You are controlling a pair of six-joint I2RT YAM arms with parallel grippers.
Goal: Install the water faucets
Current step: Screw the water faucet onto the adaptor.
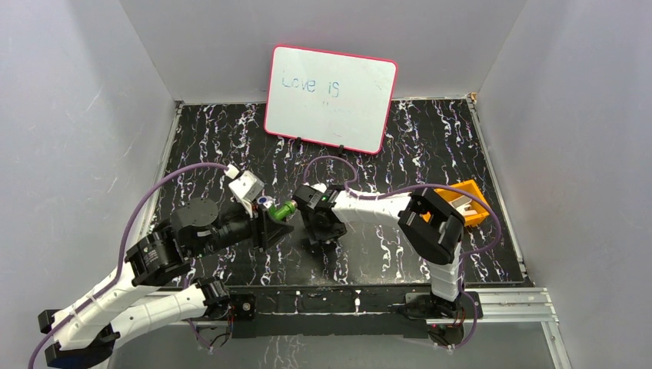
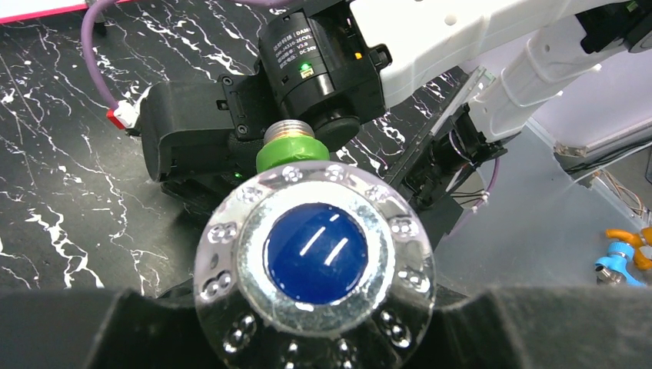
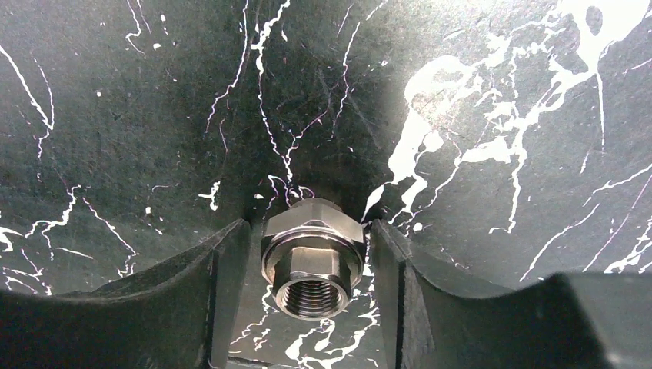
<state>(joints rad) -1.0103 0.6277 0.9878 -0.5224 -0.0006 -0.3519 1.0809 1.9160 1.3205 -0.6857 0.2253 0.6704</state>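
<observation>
The left arm (image 1: 115,296) and right arm (image 1: 377,204) share white shells, black joint housings and looping purple cables (image 1: 154,192).

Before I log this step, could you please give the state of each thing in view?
green tap: held aloft, clamped in the left gripper.
metal fitting: upright, threaded opening up, between the right gripper's fingers; grip unclear.
whiteboard: propped upright, written on.
</observation>
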